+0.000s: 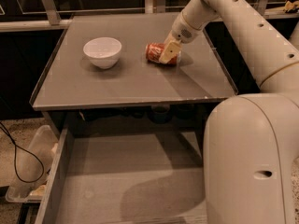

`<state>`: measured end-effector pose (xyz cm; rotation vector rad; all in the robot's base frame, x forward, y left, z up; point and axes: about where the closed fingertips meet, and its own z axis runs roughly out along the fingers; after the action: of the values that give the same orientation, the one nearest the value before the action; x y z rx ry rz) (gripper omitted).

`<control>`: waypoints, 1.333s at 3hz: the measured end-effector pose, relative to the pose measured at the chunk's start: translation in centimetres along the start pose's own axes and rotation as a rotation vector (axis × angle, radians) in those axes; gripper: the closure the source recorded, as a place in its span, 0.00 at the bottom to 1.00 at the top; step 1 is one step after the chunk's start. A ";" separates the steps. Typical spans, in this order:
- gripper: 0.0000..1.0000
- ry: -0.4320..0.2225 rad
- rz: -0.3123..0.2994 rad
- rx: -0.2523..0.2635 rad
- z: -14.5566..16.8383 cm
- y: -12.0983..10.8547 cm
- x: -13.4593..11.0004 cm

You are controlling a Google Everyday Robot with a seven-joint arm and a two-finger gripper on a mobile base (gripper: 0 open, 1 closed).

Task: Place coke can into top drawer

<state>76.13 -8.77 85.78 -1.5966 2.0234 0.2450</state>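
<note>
Arm [233, 17]: cream, comes in from the far right and slopes down to the left over the tabletop [131, 85], wrist angled low.
Gripper [170, 55]: down at the can's right end, on the far right part of the tabletop; cannot tell whether it pinches the can or sits loose around it.
Coke can [154, 52]: red-orange with white lettering, lying on its side on the tabletop, partly covered on the right by the gripper.
White bowl [103, 52]: upright, left of the can, apart from it.
Top drawer [126, 181]: pulled out below the near edge, flat grey bottom showing.
Robot body [252, 162]: bulks over the drawer's right side.
</note>
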 end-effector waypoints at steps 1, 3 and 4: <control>1.00 0.010 -0.012 -0.024 0.4 1.5 0.4; 1.00 0.005 -0.035 -0.023 -0.7 3.4 0.6; 1.00 -0.097 -0.091 0.069 -7.0 6.9 -0.7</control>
<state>67.65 -9.48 90.66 -1.5983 1.8614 0.2118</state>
